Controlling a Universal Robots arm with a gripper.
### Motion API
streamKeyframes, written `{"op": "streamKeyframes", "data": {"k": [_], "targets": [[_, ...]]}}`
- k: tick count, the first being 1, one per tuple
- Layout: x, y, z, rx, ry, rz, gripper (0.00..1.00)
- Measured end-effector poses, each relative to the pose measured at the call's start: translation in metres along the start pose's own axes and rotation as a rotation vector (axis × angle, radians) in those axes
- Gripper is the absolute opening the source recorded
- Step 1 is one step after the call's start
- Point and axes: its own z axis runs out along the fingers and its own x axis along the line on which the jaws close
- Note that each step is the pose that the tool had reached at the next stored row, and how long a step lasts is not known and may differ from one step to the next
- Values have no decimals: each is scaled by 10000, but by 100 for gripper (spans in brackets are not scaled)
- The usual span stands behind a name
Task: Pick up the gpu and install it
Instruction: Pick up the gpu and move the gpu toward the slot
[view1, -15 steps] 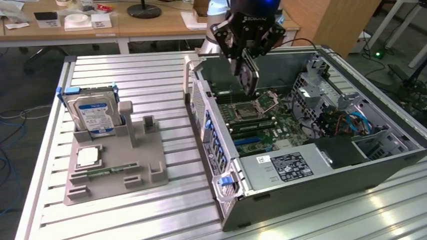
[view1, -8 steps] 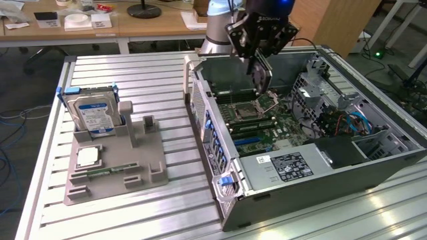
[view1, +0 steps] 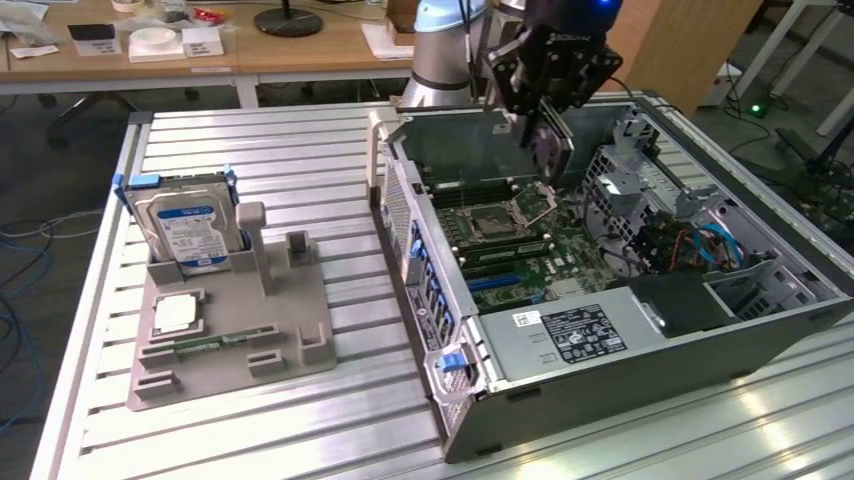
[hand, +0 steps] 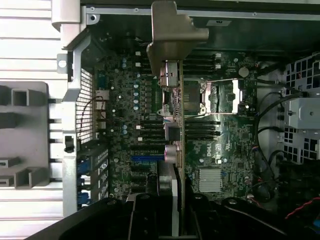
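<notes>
- The step in hand, as I judge it, is the install: the pick-up is done and the carry has reached the open dark grey metal computer case (view1: 601, 390).
- The black robot gripper (view1: 545, 108) hangs over the case's middle, with its jaws clamped on the gpu (view1: 553, 152), a thin dark greyish-green circuit card.
- In the wrist view the gripper (hand: 175, 212) holds the card (hand: 181, 145) edge-on. The card's bent silver metal end bracket (hand: 172, 30) is at the end farthest from the jaws.
- The card hangs in the air inside the case's opening, above the green motherboard (view1: 534, 260) near the square silver processor socket (view1: 501, 218). It touches no slot and is clear of the case walls.
- The short blue expansion slot (hand: 147, 157) and the black slots beside it lie on the board toward the case's perforated rear wall (hand: 86, 100), off to one side of the card's edge.
- As a judgement, seating the card calls for its contact edge to run parallel to a slot and sit directly above it, with the bracket at the rear wall. A straight, even push down is then needed, because any tilt would jam the thin edge.
- Outside the case, on the exterior view's left, a grey moulded holder (view1: 267, 330) carries a silver hard drive with a blue label (view1: 191, 225). It is untouched and well apart from the gripper.
</notes>
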Motion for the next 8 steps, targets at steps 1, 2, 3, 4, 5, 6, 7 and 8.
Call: {"op": "streamKeyframes", "data": {"k": [1,2,3,4,5,6,7,8], "targets": [[-39,1,1,1,0,0,28],[-77,2,2,1,0,1,28],[-115,3,3,1,0,1,28],[-153,4,4,1,0,0,28],[-190,6,5,1,0,0,28],[-228,7,6,1,1,1,28],[-265,8,8,1,1,1,28],[-307,9,9,0,0,-1,28]]}}
